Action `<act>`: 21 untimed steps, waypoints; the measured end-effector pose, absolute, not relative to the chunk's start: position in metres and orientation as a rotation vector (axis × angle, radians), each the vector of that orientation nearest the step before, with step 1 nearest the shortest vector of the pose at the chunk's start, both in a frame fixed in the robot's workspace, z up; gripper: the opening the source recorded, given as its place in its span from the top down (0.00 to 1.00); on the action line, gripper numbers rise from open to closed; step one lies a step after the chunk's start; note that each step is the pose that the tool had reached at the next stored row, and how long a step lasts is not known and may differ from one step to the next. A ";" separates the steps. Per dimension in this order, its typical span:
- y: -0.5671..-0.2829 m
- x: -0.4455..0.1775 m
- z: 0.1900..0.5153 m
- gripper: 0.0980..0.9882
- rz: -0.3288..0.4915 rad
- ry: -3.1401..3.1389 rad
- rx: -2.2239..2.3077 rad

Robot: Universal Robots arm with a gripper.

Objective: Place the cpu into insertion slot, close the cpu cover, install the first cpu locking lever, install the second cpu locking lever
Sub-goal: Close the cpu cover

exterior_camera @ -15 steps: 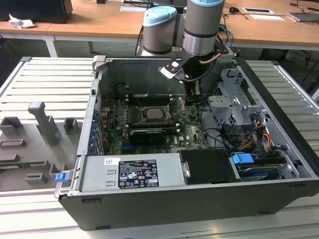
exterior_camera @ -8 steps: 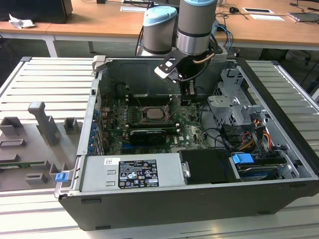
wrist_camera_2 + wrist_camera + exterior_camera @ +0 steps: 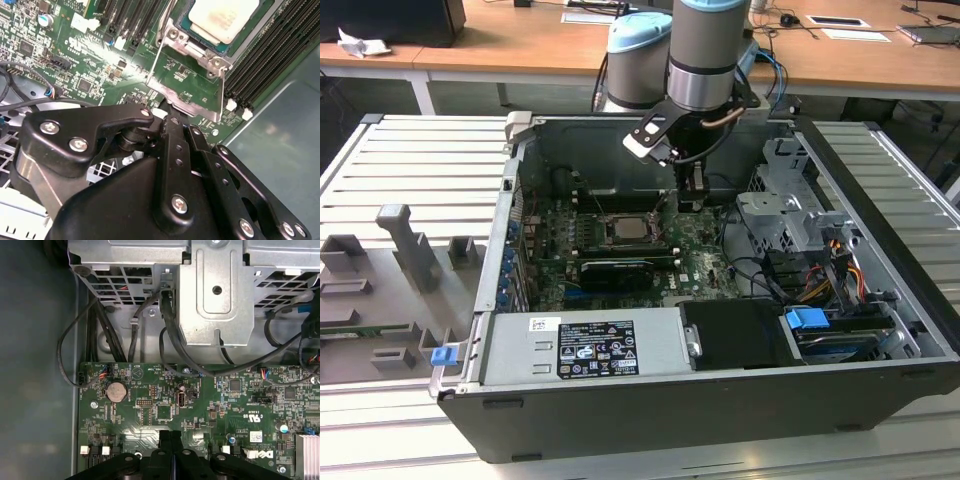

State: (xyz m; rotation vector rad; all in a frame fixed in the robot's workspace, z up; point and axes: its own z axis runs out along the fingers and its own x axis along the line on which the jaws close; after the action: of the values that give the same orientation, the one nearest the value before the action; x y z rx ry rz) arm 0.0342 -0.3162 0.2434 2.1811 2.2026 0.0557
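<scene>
Jaws of the gripper (image 3: 172, 122) are clenched on nothing, their tips just beside the free edge of the cpu cover (image 3: 185, 96), which stands raised on its hinge. The cpu (image 3: 225, 17) already lies in the insertion slot (image 3: 197, 49). That thin, springy, light plate looks best pushed at its free edge, not pinched.

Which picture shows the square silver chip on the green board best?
The second wrist view: the chip sits close up, its pale metal face plain, though part runs off the picture. In the exterior view it is a small square inside the case. The first wrist view looks at another stretch of board.
</scene>
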 end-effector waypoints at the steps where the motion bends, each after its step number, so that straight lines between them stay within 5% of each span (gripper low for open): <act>1: -0.316 0.034 0.243 0.99 0.056 2.203 2.181; 21: -0.316 0.005 0.242 0.99 0.056 2.203 2.181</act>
State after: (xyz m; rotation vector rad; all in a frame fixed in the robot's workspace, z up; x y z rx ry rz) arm 0.0052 -0.3162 0.2419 2.1809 2.2028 0.0559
